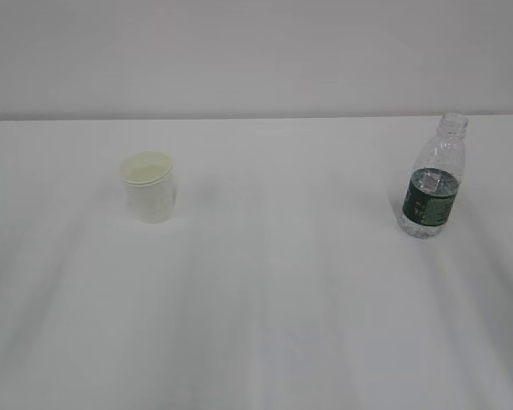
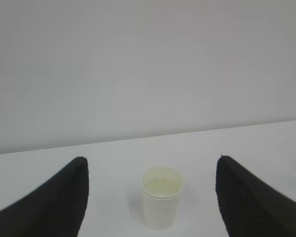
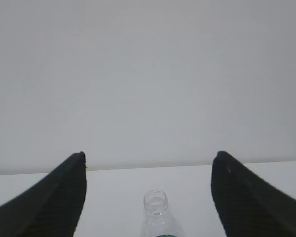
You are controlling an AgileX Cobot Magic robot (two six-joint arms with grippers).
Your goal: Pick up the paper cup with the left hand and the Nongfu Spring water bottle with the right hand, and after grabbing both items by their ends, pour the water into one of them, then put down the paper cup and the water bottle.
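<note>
So both arms are just lining up right now, nothing's being grabbed yet. Over on the left of the white desk (image 1: 265, 325) the paper cup (image 1: 150, 187) is standing upright, around 9 o'clock from the middle of the desk, and in the left wrist view it's sitting dead centre between the fingers (image 2: 59, 197) of the left gripper (image 2: 152, 197), which are spread wide with clear gaps on both sides of the cup (image 2: 161, 203). At 3 o'clock, well apart from the cup, the Nongfu Spring water bottle (image 1: 433, 181) is standing capless with water (image 1: 427, 218) showing in its lower part. The right gripper (image 3: 148, 197) is hanging spread wide too, the bottle's neck (image 3: 155, 203) centred between its fingers (image 3: 59, 197) but not touching. I'd say this is the approach step, and next each arm needs to be moving forward, then closing gently so the cup isn't getting crushed.
</note>
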